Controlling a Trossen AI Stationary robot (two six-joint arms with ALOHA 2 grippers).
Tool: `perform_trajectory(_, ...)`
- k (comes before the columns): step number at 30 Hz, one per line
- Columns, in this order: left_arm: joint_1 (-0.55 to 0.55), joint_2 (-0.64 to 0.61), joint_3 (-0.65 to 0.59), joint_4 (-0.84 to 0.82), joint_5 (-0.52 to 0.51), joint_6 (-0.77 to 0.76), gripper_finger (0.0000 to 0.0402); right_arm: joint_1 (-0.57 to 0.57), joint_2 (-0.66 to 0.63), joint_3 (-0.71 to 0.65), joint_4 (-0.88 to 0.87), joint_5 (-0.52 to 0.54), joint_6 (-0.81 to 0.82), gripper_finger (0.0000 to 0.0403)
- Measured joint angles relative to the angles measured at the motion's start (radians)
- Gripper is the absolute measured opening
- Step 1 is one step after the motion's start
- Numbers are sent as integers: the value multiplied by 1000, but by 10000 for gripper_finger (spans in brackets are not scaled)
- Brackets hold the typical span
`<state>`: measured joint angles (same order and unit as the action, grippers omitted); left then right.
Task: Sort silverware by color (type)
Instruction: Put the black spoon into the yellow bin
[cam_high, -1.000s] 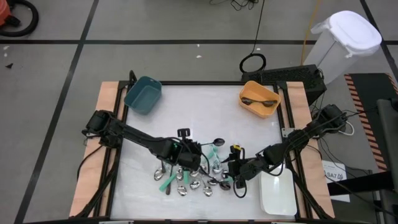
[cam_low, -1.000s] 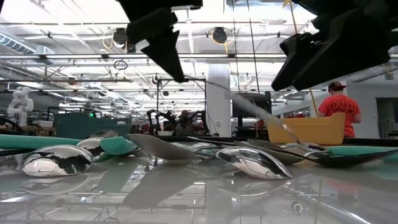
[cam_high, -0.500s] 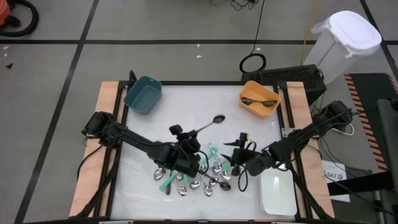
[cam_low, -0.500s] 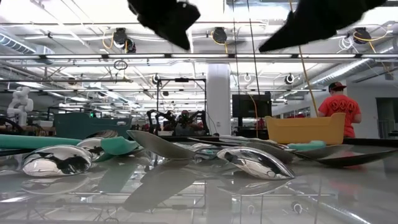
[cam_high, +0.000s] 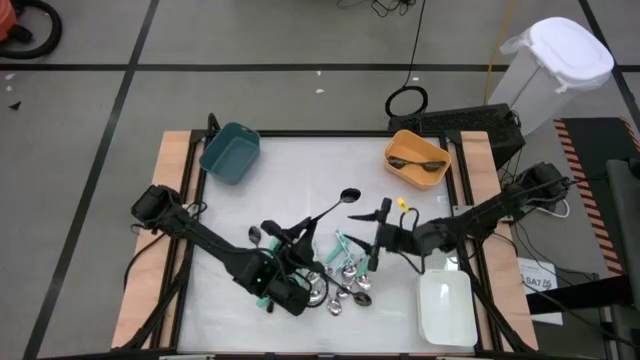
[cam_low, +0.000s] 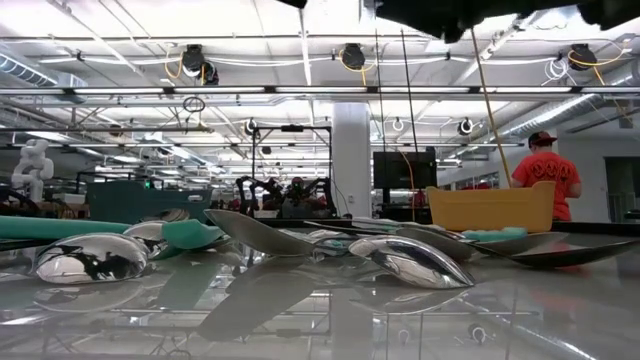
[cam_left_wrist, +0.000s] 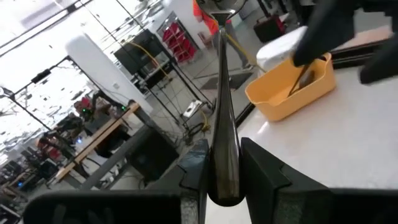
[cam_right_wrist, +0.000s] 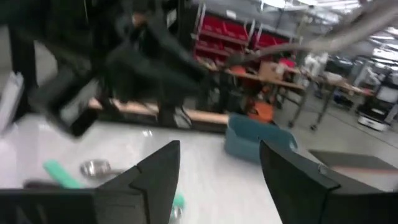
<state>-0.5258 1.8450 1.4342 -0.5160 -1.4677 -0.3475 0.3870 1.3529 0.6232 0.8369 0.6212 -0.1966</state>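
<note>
The silverware (cam_high: 340, 278) lies in a loose pile at the table's near middle: shiny silver spoons, dark ones and teal-handled ones, seen close up in the low view as spoons (cam_low: 400, 258) resting on their bowls. My left gripper (cam_high: 303, 237) hovers over the pile's left side, shut on a dark spoon (cam_high: 330, 212). My right gripper (cam_high: 380, 232) hangs open above the pile's right side, fingers (cam_right_wrist: 158, 177) wide apart with nothing between them. My left gripper pinches the dark spoon's handle near its free end (cam_left_wrist: 224, 177) between its two fingers. The fingers point about level toward the table's far right and lie along the handle. The spoon sticks out ahead of them, lifted clear, its bowl (cam_high: 350, 195) farthest from the gripper.
A teal bin (cam_high: 230, 152) stands at the far left. At the far right, an orange bin (cam_high: 417, 160) holds dark spoons. A white tray (cam_high: 445, 310) lies at the near right. A person in red (cam_low: 545, 172) stands in the room behind.
My left gripper has risen from the pile and tipped from pointing down to about level, lifting the dark spoon clear and swinging its bowl toward the far right. My right gripper, still open, has risen off the pile toward the far edge and tipped up to level.
</note>
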Motion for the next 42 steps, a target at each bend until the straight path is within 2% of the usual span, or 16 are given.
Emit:
perform_trajectory(11, -6, 0, 0, 160, 3, 114, 68, -120, 7, 0, 240, -191, 118, 214)
perform_trajectory(19, 4, 0, 0, 330, -7, 260, 68, -166, 7, 0, 305, -302, 189, 200)
perform_trajectory(32, 28, 0, 0, 420, 35, 338, 68, -211, 7, 0, 326, -341, 245, 110)
perform_trajectory(37, 34, 0, 0, 424, 41, 347, 68, -230, 7, 0, 343, -356, 257, 62)
perform_trajectory(42, 63, 0, 0, 422, 127, 337, 75, -238, 6, 1, 349, -388, 265, 10)
